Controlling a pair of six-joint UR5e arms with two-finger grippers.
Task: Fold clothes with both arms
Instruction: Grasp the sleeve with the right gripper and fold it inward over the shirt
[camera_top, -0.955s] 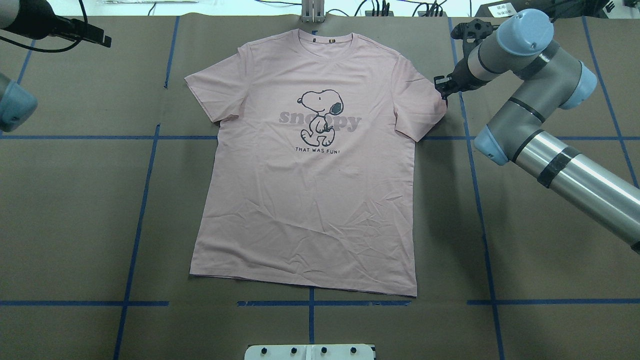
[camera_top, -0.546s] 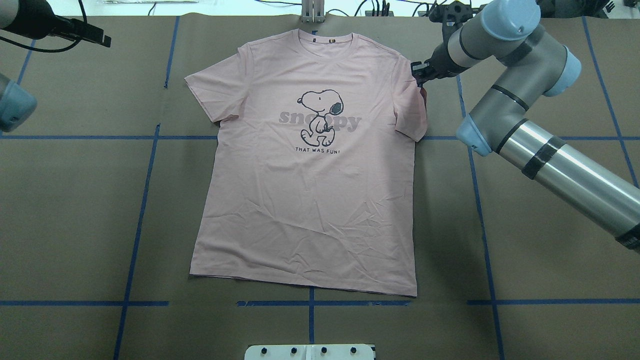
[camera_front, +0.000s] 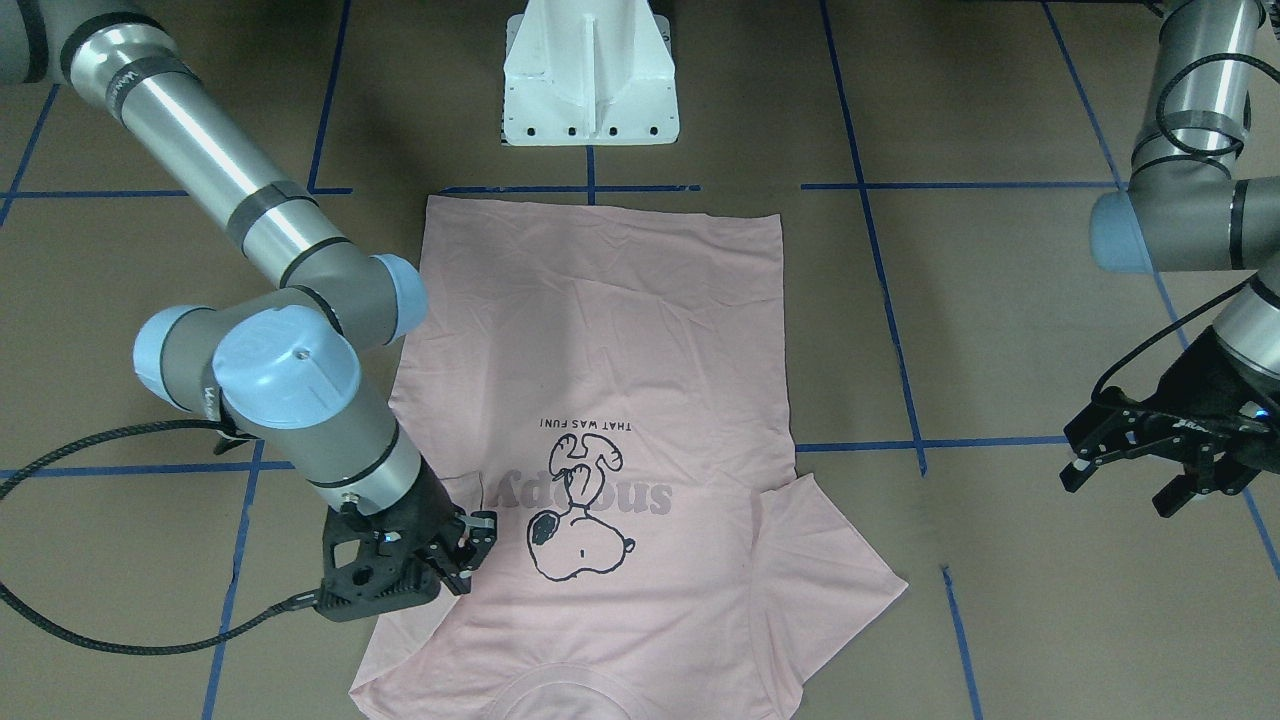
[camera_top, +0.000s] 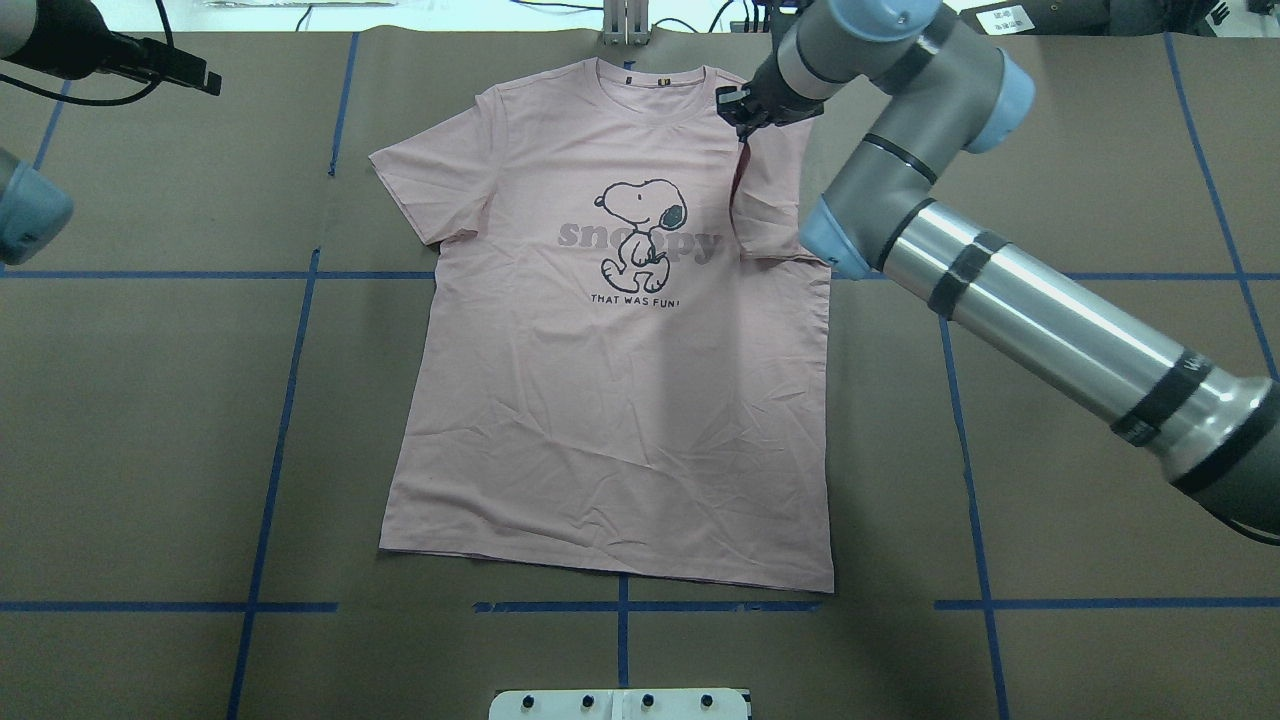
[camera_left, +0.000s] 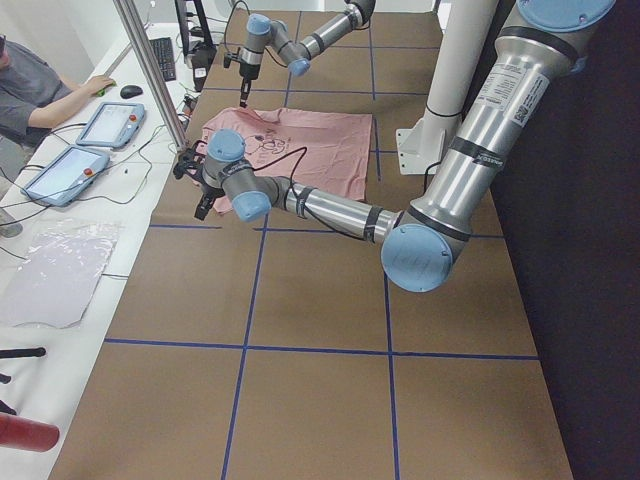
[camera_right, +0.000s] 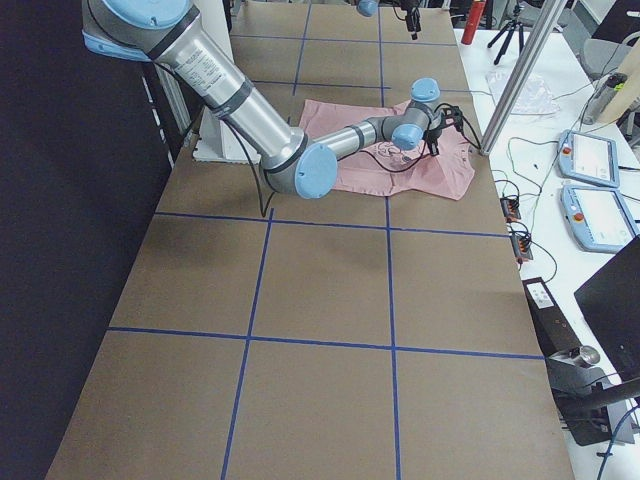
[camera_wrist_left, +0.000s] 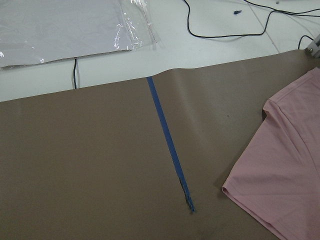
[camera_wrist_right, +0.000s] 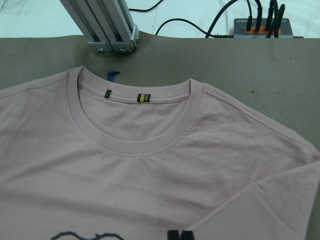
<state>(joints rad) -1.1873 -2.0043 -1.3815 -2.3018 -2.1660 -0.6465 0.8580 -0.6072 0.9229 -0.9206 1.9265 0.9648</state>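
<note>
Pink T-shirt (camera_top: 620, 400) lies flat; R gripper (camera_top: 738, 122) pinches its sleeve (camera_top: 768, 215), lifted inward; L gripper (camera_front: 1118, 490) spread, idle. Risk: thin pinch slips, sleeve drops crooked.

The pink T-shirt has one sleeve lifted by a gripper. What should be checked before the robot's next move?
1. Right gripper shut on the lifted sleeve: ok.
2. Lifted sleeve laid flat on the T-shirt: not ok, it hangs from the gripper.
3. Other sleeve flat on the table: ok.
4. Left gripper open and apart from the cloth: ok.
5. How many fabric layers are pinched: cannot tell.
</note>
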